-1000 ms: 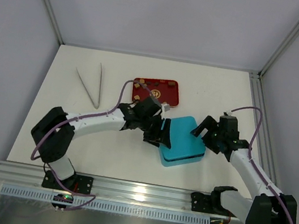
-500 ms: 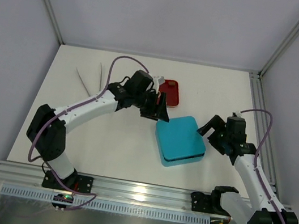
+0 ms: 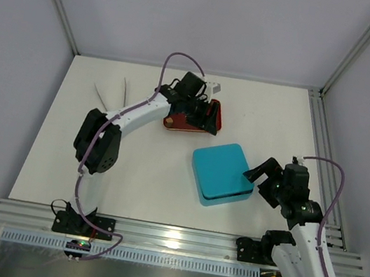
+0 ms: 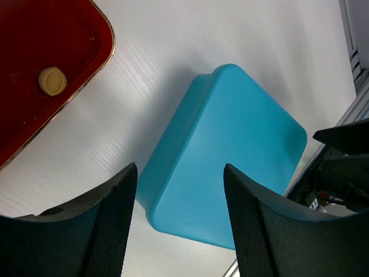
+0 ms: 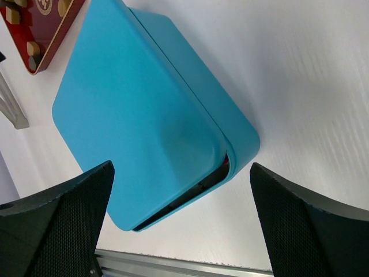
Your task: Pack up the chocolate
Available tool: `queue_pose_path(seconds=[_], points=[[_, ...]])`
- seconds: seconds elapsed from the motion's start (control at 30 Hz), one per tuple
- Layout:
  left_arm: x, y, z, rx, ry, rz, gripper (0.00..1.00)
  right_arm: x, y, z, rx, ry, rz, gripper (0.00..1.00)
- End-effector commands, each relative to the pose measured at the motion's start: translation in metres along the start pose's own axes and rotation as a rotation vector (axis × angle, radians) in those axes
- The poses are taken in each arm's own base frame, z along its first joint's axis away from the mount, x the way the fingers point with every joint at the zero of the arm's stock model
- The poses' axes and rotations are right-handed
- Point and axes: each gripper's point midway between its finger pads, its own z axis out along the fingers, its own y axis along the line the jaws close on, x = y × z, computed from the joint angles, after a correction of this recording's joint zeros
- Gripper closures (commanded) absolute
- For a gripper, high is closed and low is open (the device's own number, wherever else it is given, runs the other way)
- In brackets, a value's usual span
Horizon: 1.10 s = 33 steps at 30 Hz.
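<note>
The chocolate lies on a red tray at the back middle. One tan piece shows in the left wrist view, and several brown and tan pieces show in the right wrist view. My left gripper hovers over the tray's right end, open and empty. A turquoise box sits mid-table with its lid slightly ajar at one corner. My right gripper is open and empty just right of the box.
Long metal tweezers lie at the back left, and their tip shows in the right wrist view. The right gripper's dark body shows beyond the box in the left wrist view. A metal rail runs along the near edge.
My left arm has swung from over the turquoise box back to the red tray. My right gripper has moved slightly up and toward the near side, still beside the box.
</note>
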Motion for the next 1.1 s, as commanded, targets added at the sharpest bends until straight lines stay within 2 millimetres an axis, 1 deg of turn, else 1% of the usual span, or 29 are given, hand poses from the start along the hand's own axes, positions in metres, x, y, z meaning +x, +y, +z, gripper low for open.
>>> queue_pose_path(seconds=[0.0, 0.1, 0.23, 0.47, 0.63, 0.77, 0.83, 1.07], points=[[-0.010, -0.011, -0.001, 0.070, -0.006, 0.084, 0.39, 0.017, -0.003, -0.005, -0.012, 0.047, 0.099, 0.00], [-0.010, -0.014, 0.006, 0.095, -0.011, 0.097, 0.39, 0.028, -0.004, -0.004, -0.040, 0.065, 0.131, 0.00], [-0.004, -0.013, 0.017, 0.120, 0.009, 0.104, 0.39, 0.044, -0.012, 0.001, -0.040, 0.105, 0.182, 0.00], [0.004, -0.010, 0.035, 0.131, 0.034, 0.117, 0.40, 0.049, -0.012, 0.003, -0.061, 0.110, 0.228, 0.00], [0.009, -0.016, 0.045, 0.149, 0.042, 0.134, 0.40, 0.050, -0.008, 0.008, -0.084, 0.118, 0.261, 0.00], [0.015, -0.016, 0.055, 0.155, 0.051, 0.129, 0.40, 0.047, -0.005, 0.010, -0.097, 0.106, 0.280, 0.00], [0.019, -0.017, 0.058, 0.158, 0.060, 0.131, 0.40, 0.045, -0.002, 0.011, -0.103, 0.100, 0.290, 0.00], [0.021, -0.018, 0.061, 0.168, 0.057, 0.137, 0.40, 0.048, -0.001, 0.019, -0.114, 0.120, 0.318, 0.00]])
